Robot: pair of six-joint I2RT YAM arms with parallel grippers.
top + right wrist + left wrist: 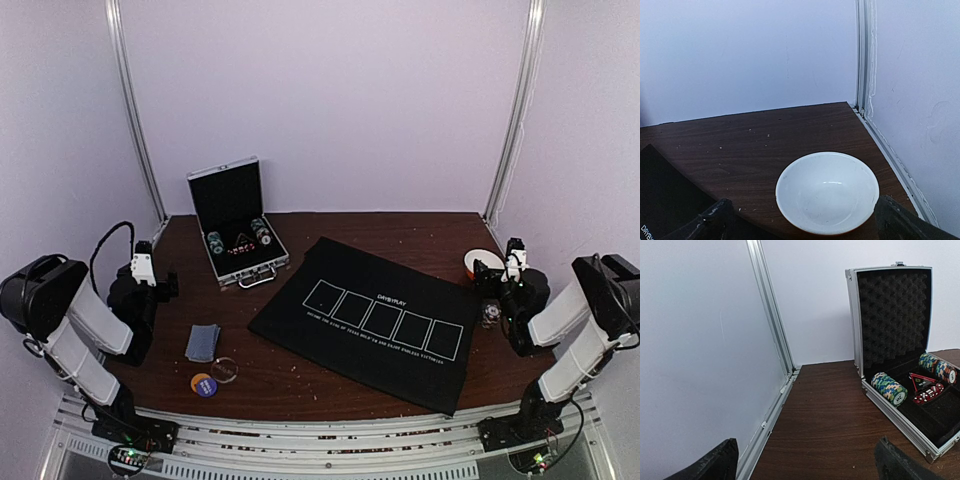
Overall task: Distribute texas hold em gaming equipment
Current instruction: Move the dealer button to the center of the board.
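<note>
A deck of blue-grey-backed cards (202, 342) lies on the table at front left. An orange-and-purple round button (203, 385) and a dark silver one (225, 371) lie just in front of it. Rolls of striped poker chips (214, 243) lie in the open aluminium case (238, 225). In the left wrist view the chips (889, 388) flank red dice (927, 394). My left gripper (160, 283) is open and empty, left of the case; its fingers (715, 465) stand wide apart. My right gripper (490, 278) is open and empty, just before the bowl; its fingers (905, 225) stand wide.
The black mat (375, 320) with five white rectangles covers the table's middle; its corner (665, 195) shows in the right wrist view. The orange-and-white bowl (483, 264) stands at right, empty (827, 192). A small clear round thing (489, 316) lies by the right arm. Walls close in on both sides.
</note>
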